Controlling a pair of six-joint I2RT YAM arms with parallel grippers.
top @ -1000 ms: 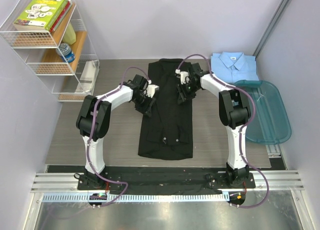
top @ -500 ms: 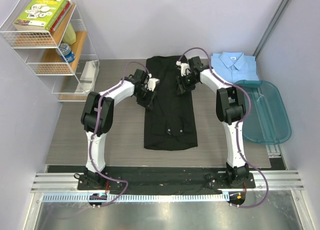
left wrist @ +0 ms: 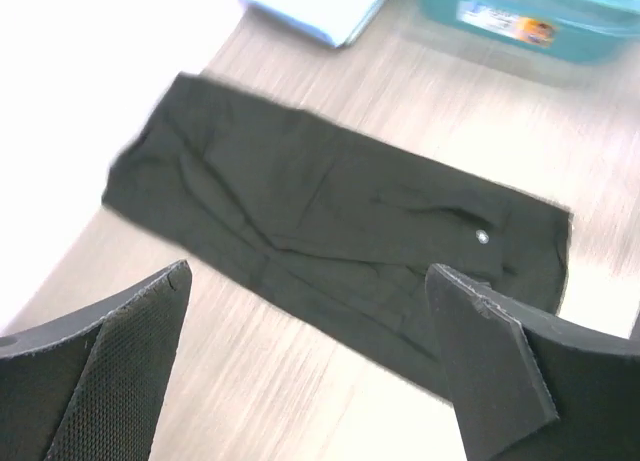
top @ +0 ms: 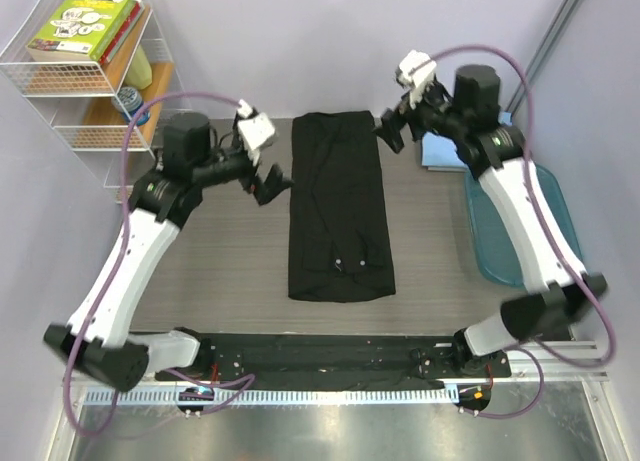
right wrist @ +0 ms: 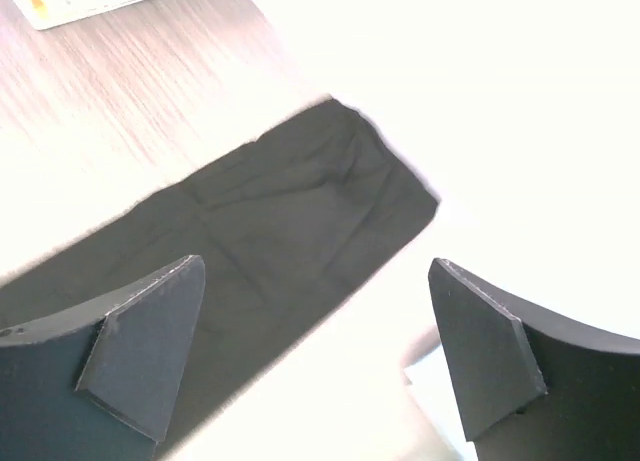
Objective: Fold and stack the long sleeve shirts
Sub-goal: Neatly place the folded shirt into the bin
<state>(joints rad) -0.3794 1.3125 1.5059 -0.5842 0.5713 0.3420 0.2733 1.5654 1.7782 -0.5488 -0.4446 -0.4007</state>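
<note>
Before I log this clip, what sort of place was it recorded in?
Most likely a lab test cell rather than a home: plain partition walls close around one wood-grain table, a metal mounting rail runs along its near edge, and the wire shelf holding books looks like staged clutter.

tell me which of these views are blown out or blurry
Right wrist: badly overexposed, the table bleaches to white around the black shirt. Left wrist: upper left corner blown out, the whole frame a little soft. Top external: evenly lit but the moving arms are blurred, no glare.
</note>
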